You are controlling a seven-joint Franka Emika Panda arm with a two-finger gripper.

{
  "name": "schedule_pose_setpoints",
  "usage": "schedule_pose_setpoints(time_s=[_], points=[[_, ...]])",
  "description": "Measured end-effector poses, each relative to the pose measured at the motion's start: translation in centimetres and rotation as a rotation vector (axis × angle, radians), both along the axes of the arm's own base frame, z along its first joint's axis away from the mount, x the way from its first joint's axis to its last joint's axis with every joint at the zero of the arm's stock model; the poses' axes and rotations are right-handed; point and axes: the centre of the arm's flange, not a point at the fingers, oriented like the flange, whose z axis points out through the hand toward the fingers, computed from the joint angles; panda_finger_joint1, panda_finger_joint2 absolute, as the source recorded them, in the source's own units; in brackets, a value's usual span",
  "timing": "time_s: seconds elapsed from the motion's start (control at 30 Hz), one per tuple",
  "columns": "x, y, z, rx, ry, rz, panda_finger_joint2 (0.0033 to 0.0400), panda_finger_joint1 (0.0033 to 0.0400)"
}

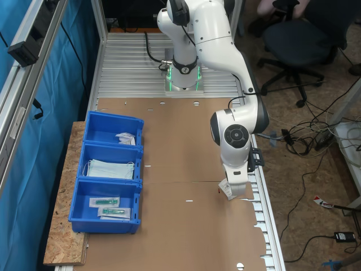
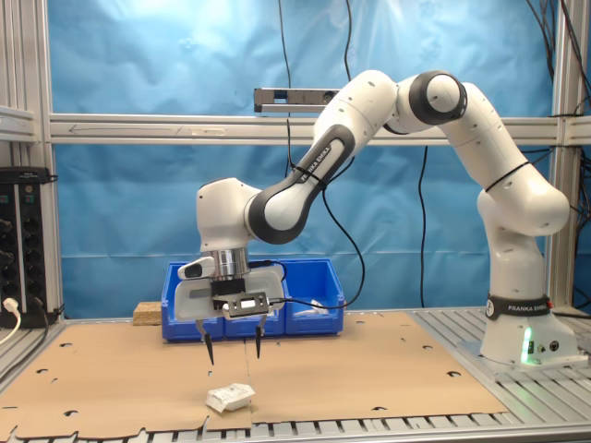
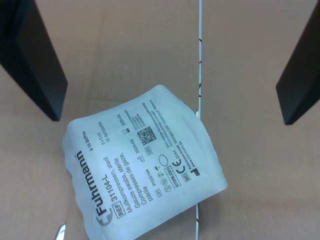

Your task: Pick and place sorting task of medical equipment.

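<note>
The medical equipment, a small flat white packet [image 3: 142,170] with dark print, lies on the brown cardboard table top. In the wrist view it rests across a seam between two cardboard sheets. My gripper [image 2: 232,353] hangs open a little above the packet [image 2: 230,397], with its two dark fingers [image 3: 35,60] spread to either side and nothing between them. Seen from above in the first exterior view, the packet [image 1: 228,190] peeks out from under the arm's white wrist, close to the table's edge at the first exterior view's right.
A row of three blue bins [image 1: 84,169] stands along the table's side at the first exterior view's left. They hold white packets [image 1: 125,137], pale blue face masks [image 1: 110,168] and clear packets with green parts [image 1: 107,206]. Cables and an office chair [image 1: 307,39] lie beyond the table.
</note>
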Motion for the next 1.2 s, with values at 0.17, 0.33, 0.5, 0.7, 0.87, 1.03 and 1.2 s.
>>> schedule_pose_setpoints(time_s=[0.17, 0.33, 0.5, 0.7, 0.87, 1.03, 1.2], points=[[0.1, -0.1, -0.4, 0.005, -0.015, 0.039, 0.0400, 0.0400], [0.2, 0.0, -0.9, 0.009, -0.027, 0.078, 0.0400, 0.0400], [0.1, 0.1, -1.8, 0.015, -0.030, 0.139, 0.0400, 0.0400], [-0.1, 0.2, -2.8, 0.022, -0.031, 0.211, 0.0400, 0.0400], [-0.2, 0.3, -3.8, 0.029, -0.027, 0.269, 0.0400, 0.0400], [-0.3, 0.3, -4.6, 0.035, -0.032, 0.320, 0.0400, 0.0400], [-0.3, 0.3, -5.3, 0.040, -0.051, 0.373, 0.0400, 0.0400]])
